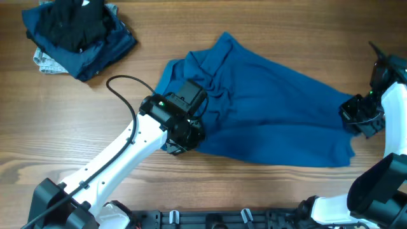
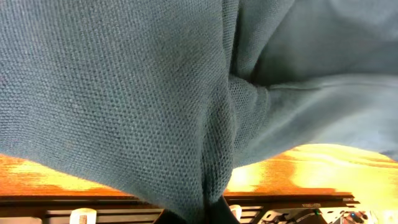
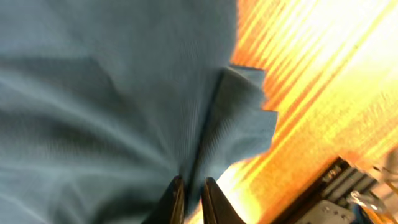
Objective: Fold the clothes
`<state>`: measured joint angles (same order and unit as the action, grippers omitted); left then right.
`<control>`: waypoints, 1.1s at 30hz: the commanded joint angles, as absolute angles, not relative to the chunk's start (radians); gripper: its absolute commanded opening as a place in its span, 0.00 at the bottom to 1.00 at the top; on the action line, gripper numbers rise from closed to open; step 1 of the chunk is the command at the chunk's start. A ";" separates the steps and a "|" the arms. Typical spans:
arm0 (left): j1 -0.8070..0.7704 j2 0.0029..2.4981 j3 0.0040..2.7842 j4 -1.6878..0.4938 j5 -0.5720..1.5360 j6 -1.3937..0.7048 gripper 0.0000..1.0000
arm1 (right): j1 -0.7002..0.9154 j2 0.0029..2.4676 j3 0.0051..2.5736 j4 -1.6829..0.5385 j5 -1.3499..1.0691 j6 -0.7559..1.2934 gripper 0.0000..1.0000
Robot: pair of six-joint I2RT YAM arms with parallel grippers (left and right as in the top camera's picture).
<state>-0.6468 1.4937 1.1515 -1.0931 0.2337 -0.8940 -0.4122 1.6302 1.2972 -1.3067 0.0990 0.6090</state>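
The left gripper (image 1: 183, 136) is clamped on a bunched fold of the blue shirt (image 1: 267, 114); the right gripper (image 3: 193, 200) pinches its edge over the tabletop (image 1: 254, 191).

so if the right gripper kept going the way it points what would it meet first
The blue shirt: the right gripper sits at its folded edge, with more cloth straight ahead; depth beyond is unclear.

A plain mid-blue shirt (image 1: 273, 121) on a brown wood-grain table (image 1: 57, 127); at its far left corner, a heap (image 1: 76, 35) of navy, black and pale patterned pieces.
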 commanded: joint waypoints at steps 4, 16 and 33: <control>-0.641 1.479 1.159 -1.117 0.223 -0.867 0.04 | -0.413 1.610 1.295 -1.377 0.136 0.636 0.10; -0.641 1.479 1.159 -1.103 0.188 -0.867 0.04 | -0.413 1.614 1.200 -1.253 0.067 0.730 0.30; -0.641 1.479 1.159 -1.101 0.189 -0.867 0.04 | -0.413 1.606 0.957 -1.000 0.033 0.815 0.04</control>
